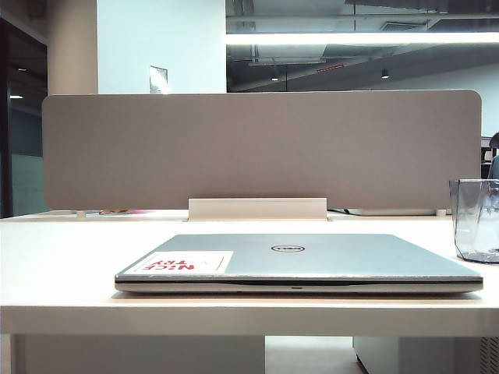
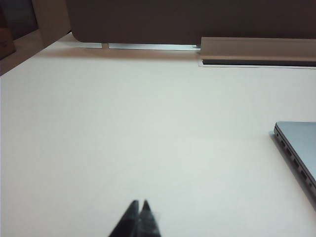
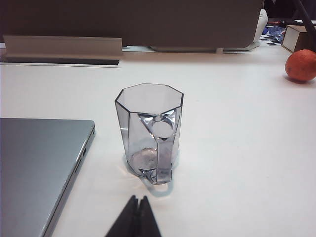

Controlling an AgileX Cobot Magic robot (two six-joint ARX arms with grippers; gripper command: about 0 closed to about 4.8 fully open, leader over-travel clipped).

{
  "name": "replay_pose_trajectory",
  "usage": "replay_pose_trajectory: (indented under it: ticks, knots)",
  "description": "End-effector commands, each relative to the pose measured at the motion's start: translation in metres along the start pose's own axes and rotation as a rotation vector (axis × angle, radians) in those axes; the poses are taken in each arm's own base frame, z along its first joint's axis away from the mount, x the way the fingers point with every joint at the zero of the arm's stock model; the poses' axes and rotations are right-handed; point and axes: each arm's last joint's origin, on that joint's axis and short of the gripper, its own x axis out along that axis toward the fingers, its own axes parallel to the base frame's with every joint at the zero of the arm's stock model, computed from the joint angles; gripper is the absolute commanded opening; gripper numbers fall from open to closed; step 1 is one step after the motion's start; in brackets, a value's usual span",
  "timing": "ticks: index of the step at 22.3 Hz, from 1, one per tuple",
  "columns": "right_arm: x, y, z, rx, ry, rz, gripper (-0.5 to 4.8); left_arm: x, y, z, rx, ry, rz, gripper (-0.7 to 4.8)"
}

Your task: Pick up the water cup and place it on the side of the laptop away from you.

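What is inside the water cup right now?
The cup looks empty: its clear walls show only the bare base and the table behind. It stands upright beside the closed laptop. Both grippers, left and right, are shut, short of it.

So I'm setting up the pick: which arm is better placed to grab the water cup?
Right. The water cup stands upright just ahead of the shut right gripper, handle facing it. The left gripper, also shut, faces bare table beyond the laptop.
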Motion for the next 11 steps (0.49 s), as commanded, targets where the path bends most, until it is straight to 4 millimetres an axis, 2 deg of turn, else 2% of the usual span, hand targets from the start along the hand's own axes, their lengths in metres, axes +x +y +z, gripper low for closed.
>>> replay_pose_trajectory:
  ticks: [1, 5, 7, 11]
  knots:
    - [0.0004, -0.0001, -0.0008, -0.003, -0.006, -0.005, -0.01, -0.0002, -0.0002, 0.0016, 0.000, -0.009, -0.005, -0.05]
    - [0.0004, 0.0000, -0.0007, 0.013, -0.007, -0.003, -0.01, -0.0002, -0.0002, 0.0018, 0.000, -0.011, -0.005, -0.05]
    - [0.0004, 0.0004, -0.0008, 0.077, -0.006, 0.013, -0.01, -0.0002, -0.0002, 0.0019, 0.000, -0.012, -0.004, -0.05]
    - [0.0002, 0.0038, 0.0002, 0.171, -0.007, 0.131, -0.01, -0.0002, -0.0003, 0.0016, -0.039, -0.009, -0.008, -0.05]
